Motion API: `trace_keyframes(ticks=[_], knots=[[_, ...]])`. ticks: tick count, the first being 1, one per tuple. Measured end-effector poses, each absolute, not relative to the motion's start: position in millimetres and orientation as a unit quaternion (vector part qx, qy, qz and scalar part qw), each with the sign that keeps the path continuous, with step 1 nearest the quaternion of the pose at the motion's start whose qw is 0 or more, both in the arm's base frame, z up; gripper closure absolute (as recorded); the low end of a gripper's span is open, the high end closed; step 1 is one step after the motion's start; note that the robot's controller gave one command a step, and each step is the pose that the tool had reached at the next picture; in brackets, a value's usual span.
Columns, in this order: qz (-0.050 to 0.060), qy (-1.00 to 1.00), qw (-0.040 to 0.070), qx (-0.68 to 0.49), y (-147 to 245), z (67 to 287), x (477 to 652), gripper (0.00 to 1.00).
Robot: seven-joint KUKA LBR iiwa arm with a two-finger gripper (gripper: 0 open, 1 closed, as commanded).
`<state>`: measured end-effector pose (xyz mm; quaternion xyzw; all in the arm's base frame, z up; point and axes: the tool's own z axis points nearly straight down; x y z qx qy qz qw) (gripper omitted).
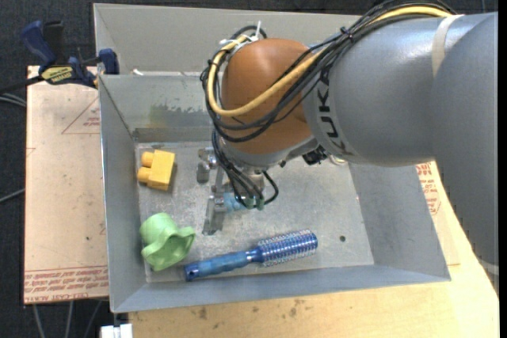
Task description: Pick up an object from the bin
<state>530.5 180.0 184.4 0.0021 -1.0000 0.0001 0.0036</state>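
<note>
Roughly below the jaws, toward the frame's lower centre, lies the blue hairbrush (253, 253), its long axis running left to right, with the bristle head at right. We cannot tell whether the jaws are open or closed. We count one hairbrush, one green lumpy thing (165, 240) and one yellow block (156, 169).

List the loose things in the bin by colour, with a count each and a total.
Yellow block: 1
Green soft lump: 1
Blue hairbrush: 1
Total: 3
Teal bit mid-bin: unclear, not counted.
</note>
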Motion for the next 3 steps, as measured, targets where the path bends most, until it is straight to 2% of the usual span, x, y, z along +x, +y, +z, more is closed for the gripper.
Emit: trace_keyframes(ticks=[1,2,3], knots=[[0.000,-0.994,0.000,0.107,213,77,497.2,0.00],[-0.001,-0.994,-0.002,0.105,212,81,499.3,1.00],[-0.002,-0.994,-0.005,0.111,234,246,487.9,1.00]])
